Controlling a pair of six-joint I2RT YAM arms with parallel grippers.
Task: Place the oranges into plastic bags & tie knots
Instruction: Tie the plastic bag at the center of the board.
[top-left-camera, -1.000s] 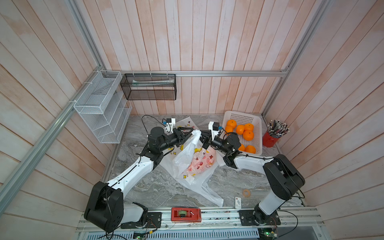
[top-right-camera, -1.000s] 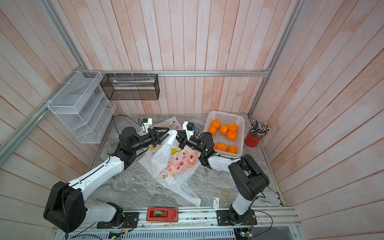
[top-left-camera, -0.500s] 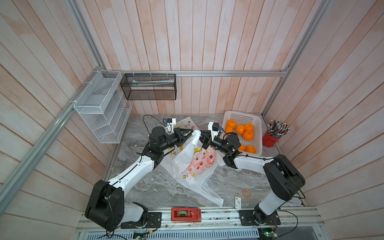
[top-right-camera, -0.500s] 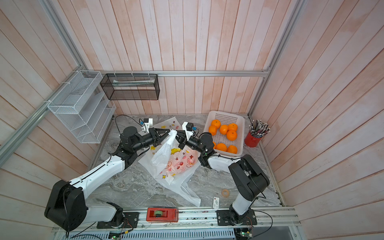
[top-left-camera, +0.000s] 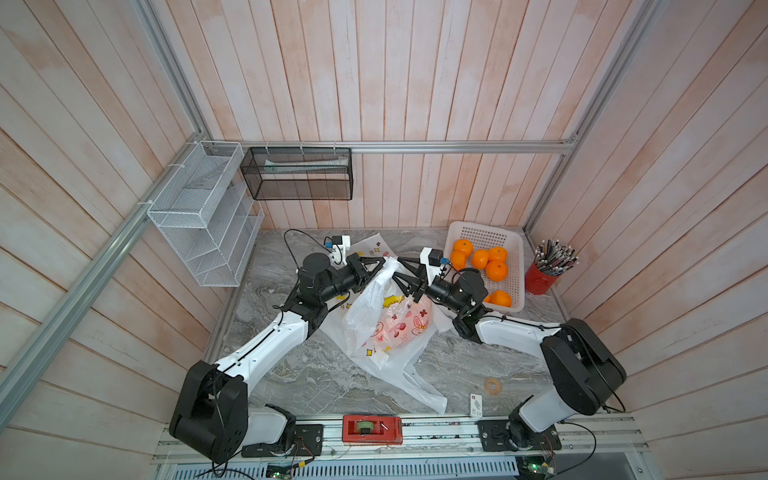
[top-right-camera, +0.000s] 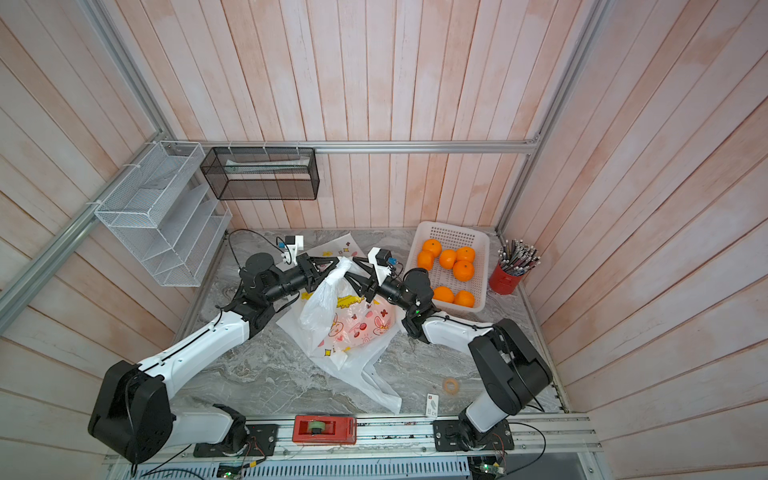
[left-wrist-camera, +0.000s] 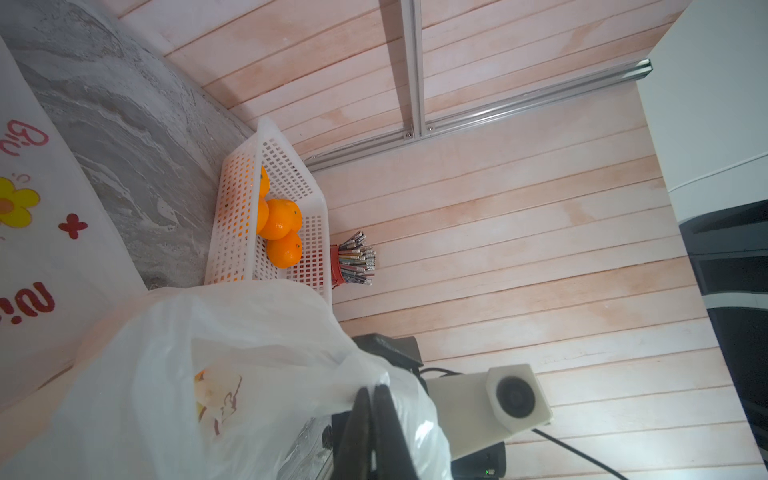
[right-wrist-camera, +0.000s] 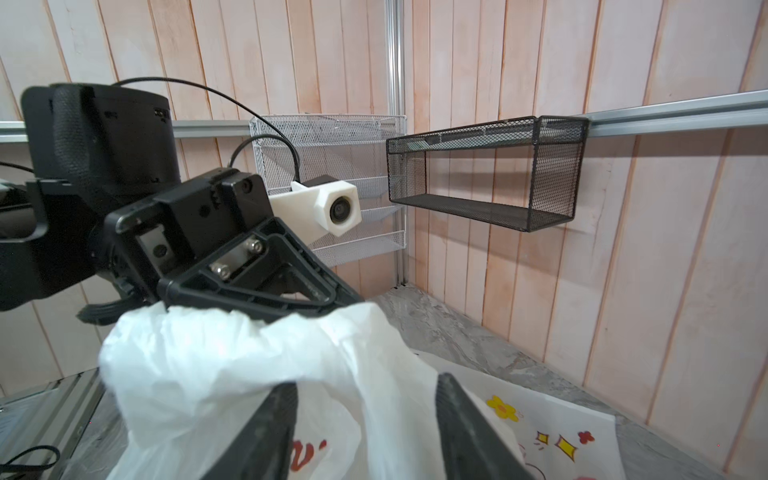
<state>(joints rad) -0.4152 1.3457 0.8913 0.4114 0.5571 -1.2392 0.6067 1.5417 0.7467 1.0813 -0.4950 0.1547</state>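
Pinching the plastic bag (top-left-camera: 376, 303) at its raised top, the left gripper (left-wrist-camera: 372, 392) is pressed together; the right gripper (right-wrist-camera: 365, 380) — alongside — stands spread.

Marble tabletop (top-left-camera: 291, 386) with plastic bags (top-left-camera: 390, 328), basket (top-left-camera: 486, 237), red cup (top-left-camera: 540, 281)
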